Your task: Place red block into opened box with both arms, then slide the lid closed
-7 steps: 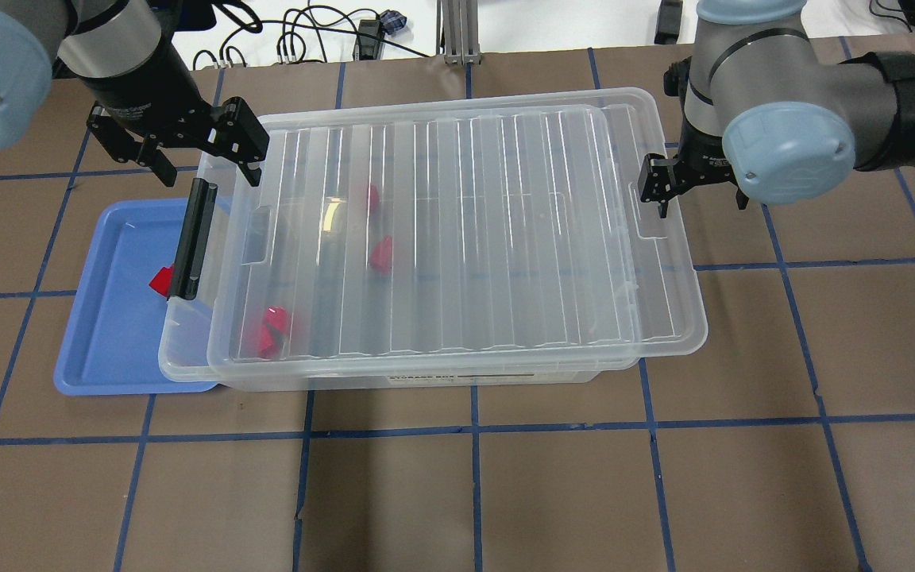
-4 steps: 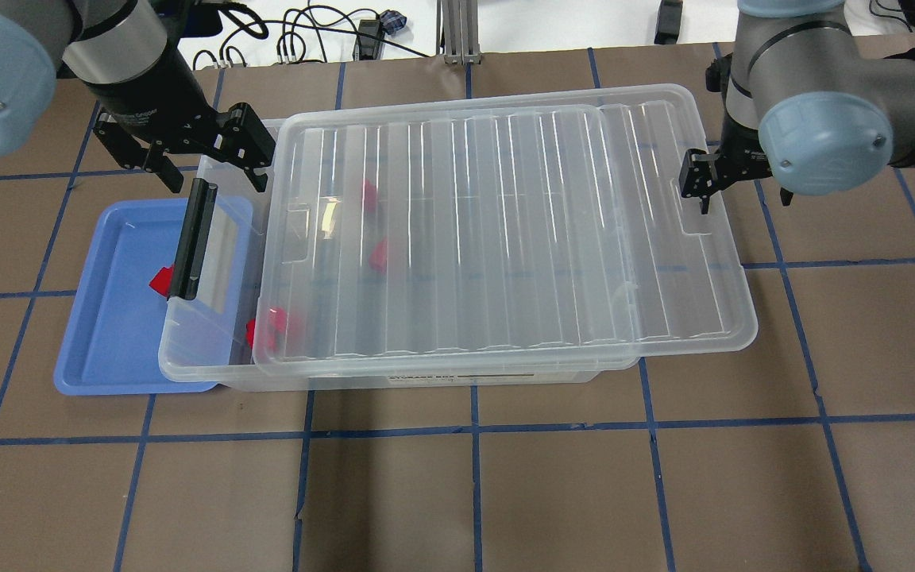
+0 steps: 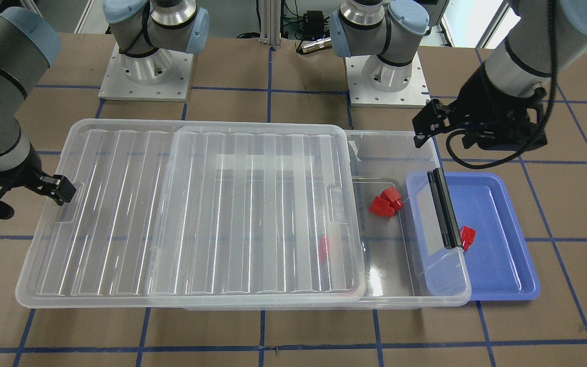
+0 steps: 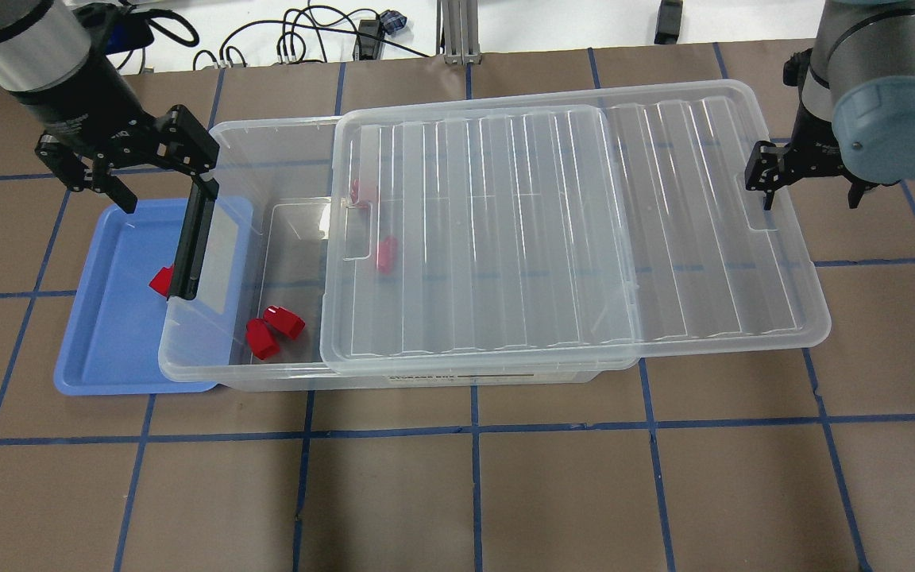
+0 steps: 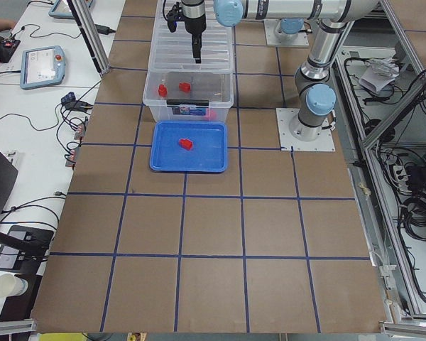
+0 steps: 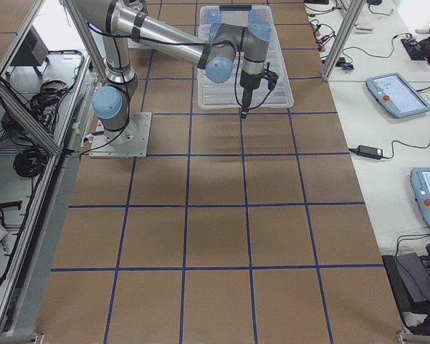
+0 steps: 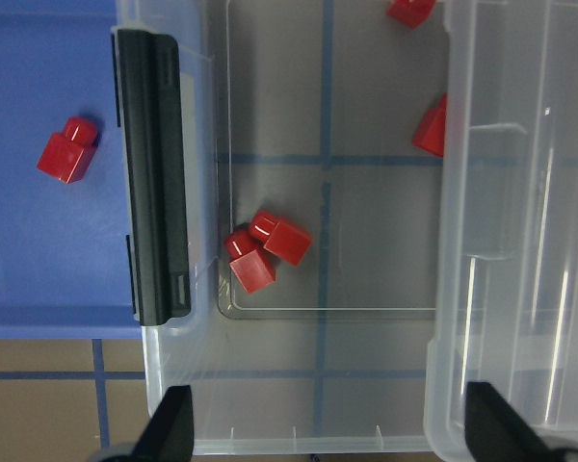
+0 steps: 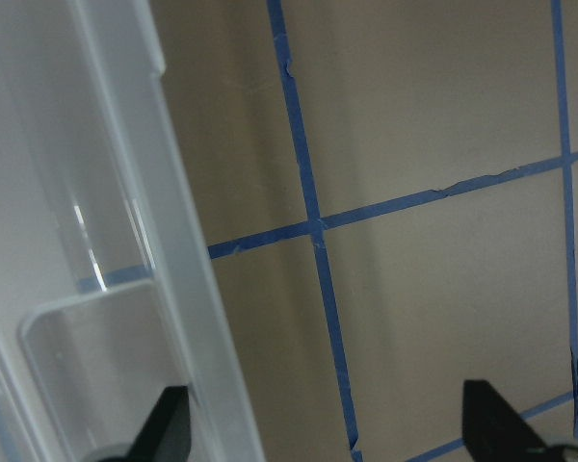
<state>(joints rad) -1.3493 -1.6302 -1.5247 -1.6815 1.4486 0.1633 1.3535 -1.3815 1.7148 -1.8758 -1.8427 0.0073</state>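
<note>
Now your left gripper (image 4: pixel 162 184) hangs spread over the box (image 4: pixel 187 353)'s open end, right gripper (image 4: pixel 811 192) spread, one finger (image 4: pixel 766 193) at the lid (image 4: pixel 553 238)'s notch; red block (image 4: pixel 160 280) near the middle of the tray (image 4: pixel 108 342).

Overhead and front cameras face each other across the box (image 4: pixel 187 369) — wrist cameras close.

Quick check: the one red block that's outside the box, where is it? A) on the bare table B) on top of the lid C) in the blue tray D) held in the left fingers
C: the red block outside the box lies on the floor of the blue tray, just beside the box's black latch, and nothing is holding it.
</note>
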